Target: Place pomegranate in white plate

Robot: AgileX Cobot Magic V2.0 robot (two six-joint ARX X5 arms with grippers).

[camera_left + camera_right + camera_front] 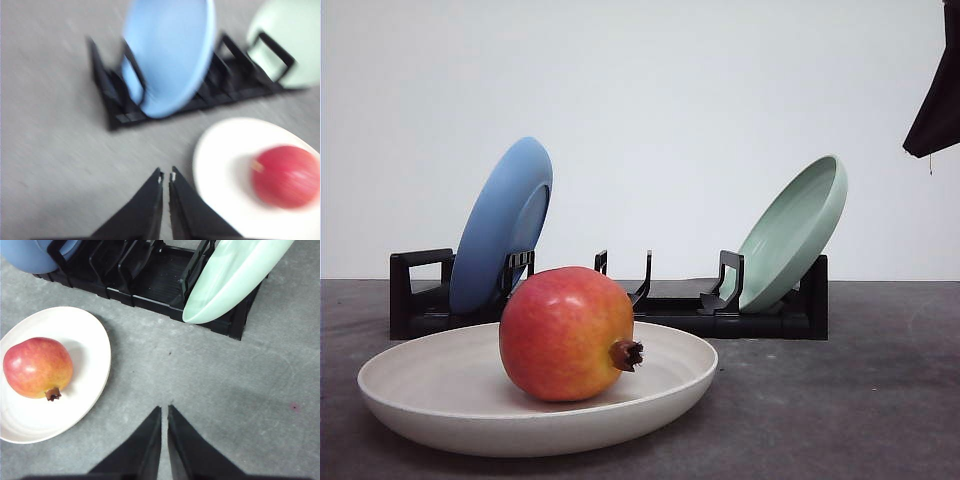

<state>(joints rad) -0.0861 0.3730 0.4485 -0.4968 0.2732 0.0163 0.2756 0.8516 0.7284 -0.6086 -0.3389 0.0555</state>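
The pomegranate (568,334) is resting inside the white plate (440,400). The left gripper (166,177) and right gripper (164,410) are both hanging over the table, fingers pressed together, gripping nothing.

Behind everything stands a plain white wall (650,90), evenly lit, no windows, no marks. It meets the worktop (880,390) along a straight horizontal line about halfway up the front view. The worktop is a dark grey, matte, slightly mottled surface, reading paler grey in the wrist views, with a small reddish speck (295,406) on it. Light is soft and diffuse, throwing only faint shadows on the grey. In the upper right corner of the front view the right gripper (935,100) hangs into frame against the wall, a dark shape.
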